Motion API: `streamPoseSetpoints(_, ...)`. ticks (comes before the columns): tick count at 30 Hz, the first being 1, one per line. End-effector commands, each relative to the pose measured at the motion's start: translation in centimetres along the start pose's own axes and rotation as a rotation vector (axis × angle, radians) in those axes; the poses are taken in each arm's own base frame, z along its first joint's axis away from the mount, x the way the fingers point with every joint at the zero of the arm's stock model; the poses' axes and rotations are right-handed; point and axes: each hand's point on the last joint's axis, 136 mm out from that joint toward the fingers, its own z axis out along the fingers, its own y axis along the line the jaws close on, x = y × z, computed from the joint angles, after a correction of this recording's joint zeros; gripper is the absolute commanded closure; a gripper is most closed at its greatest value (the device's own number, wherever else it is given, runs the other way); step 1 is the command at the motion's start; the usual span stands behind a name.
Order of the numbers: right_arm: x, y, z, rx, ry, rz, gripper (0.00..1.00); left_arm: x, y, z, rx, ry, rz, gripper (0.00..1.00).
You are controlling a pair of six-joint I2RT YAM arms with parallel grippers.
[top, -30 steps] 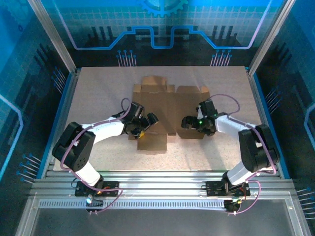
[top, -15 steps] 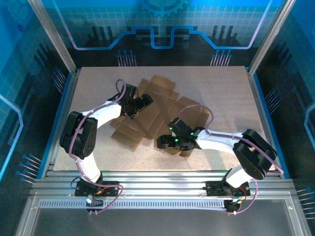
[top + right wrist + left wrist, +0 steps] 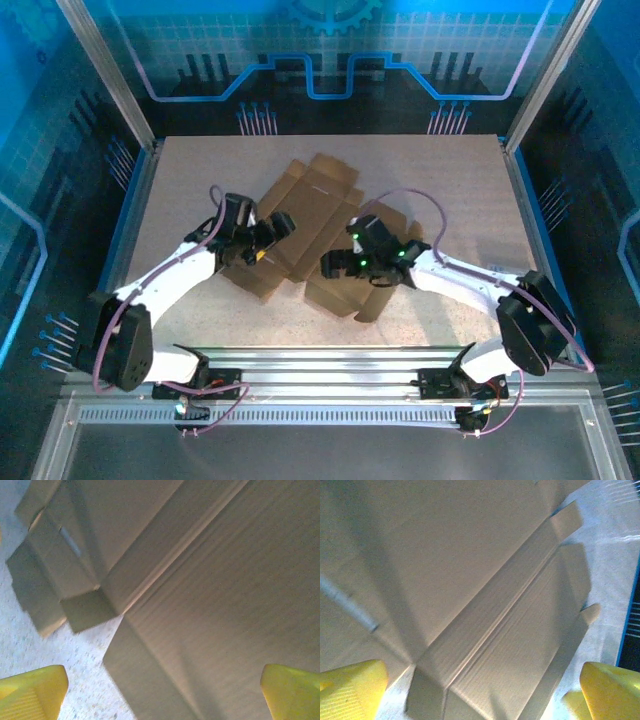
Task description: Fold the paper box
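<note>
The paper box (image 3: pixel 315 215) lies flat and skewed mid-bench (image 3: pixel 450 180), beneath both arms. The left pincer (image 3: pixel 275 228) hovers over its left panels and the right pincer (image 3: pixel 330 266) over its near side. Both are spread apart and empty.

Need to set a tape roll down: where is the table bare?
Bare: the far strip of the table behind the paper box, the far right corner, and the near strip in front of the box. Crowded: the middle, where the left gripper and right gripper hang open over the box.
</note>
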Motion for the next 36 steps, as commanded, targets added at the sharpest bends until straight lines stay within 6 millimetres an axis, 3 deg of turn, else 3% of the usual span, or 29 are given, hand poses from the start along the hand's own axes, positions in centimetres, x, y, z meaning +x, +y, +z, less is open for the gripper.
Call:
streamPoseSetpoints(1,-1.6,-1.9,-1.0,0.002,0.021,-0.048,0.0,3.5,2.7,-0.3,-0.051,0.083,-0.062,0.01)
streamPoseSetpoints(9,-6.1,-7.9,0.6,0.042,0.023,-0.031,0.0,6.5,6.2,0.9,-0.115,0.131,-0.141,0.01)
streamPoseSetpoints(15,-6.7,-12.0,2.2,0.078,0.052,0.05,0.0,6.5,7.3,1.9,-0.179,0.152,-0.144,0.01)
streamPoseSetpoints(21,-3.7,-14.3,2.6,0.135,0.106,0.094,0.0,5.9,7.5,3.1,-0.207,0.155,-0.13,0.01)
streamPoseSetpoints(28,1.0,-15.1,1.9,0.14,0.127,0.16,0.0,4.1,7.7,4.6,-0.245,0.143,-0.11,0.01)
streamPoseSetpoints(31,2.9,-14.5,1.6,0.135,0.134,0.182,0.0,2.7,7.3,5.1,-0.258,0.139,-0.086,0.01)
streamPoseSetpoints(36,6.3,-11.3,2.0,0.144,0.17,0.141,0.0,0.3,5.7,6.4,-0.241,0.12,-0.051,0.01)
